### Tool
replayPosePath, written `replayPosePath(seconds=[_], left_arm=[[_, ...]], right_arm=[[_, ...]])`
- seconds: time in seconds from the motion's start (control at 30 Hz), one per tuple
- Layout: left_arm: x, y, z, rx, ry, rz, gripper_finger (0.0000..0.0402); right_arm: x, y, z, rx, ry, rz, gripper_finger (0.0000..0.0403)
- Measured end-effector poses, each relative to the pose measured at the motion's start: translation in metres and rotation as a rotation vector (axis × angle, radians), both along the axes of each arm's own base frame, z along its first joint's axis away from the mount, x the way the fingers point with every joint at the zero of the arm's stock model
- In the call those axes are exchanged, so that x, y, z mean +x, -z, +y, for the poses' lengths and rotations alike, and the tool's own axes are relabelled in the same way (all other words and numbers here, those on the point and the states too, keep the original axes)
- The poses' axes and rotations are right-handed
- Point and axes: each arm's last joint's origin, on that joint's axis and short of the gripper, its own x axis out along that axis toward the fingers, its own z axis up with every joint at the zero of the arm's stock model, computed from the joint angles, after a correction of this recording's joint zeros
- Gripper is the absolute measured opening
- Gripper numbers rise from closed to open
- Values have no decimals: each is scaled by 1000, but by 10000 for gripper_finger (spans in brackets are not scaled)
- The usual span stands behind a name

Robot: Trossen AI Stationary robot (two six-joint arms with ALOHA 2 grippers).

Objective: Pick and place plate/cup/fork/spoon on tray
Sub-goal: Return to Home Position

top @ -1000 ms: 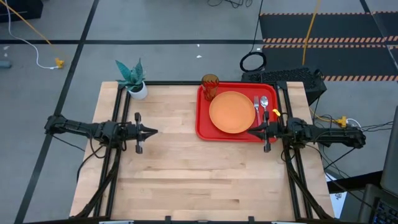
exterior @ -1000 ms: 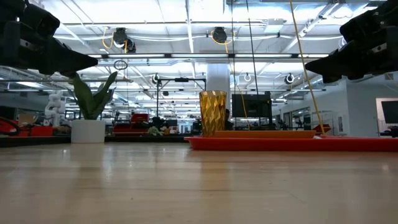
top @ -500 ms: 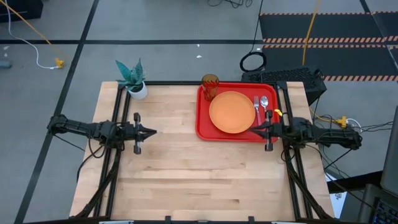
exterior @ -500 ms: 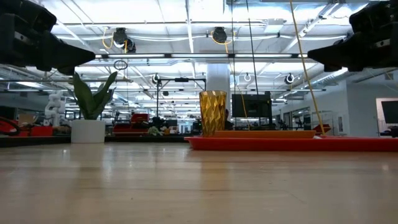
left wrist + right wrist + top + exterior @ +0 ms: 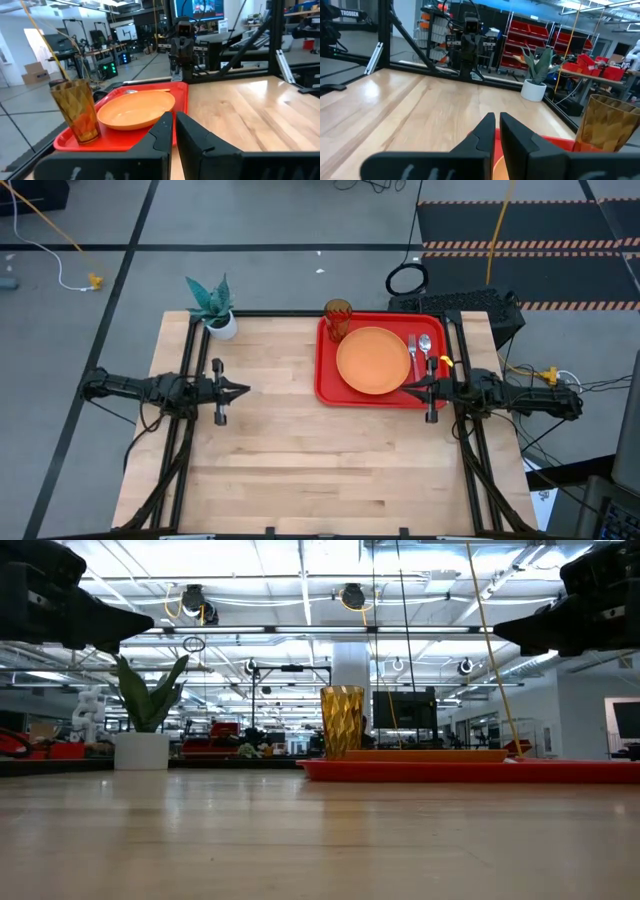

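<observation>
The right gripper (image 5: 408, 391) is clenched on nothing, above the near rim of the tray (image 5: 325, 385). The plate (image 5: 373, 360), fork (image 5: 412, 352) and spoon (image 5: 427, 350) lie just beside it on the tray, the cup (image 5: 337, 318) farther off. The left gripper (image 5: 240, 390) is clenched, empty, well apart from the tray.

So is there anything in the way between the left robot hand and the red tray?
No. Only the wooden table lies between the left gripper and the tray. The potted plant stands at the far corner, off that line. The right gripper hangs over the tray's edge.
</observation>
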Motion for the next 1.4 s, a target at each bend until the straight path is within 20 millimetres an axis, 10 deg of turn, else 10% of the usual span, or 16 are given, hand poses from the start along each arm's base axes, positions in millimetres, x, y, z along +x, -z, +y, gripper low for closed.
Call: replayPosePath(seconds=[1.4], left_arm=[[1,0,14,-46,14,-6,26]], right_arm=[[0,0,0,0,0,-4,18]])
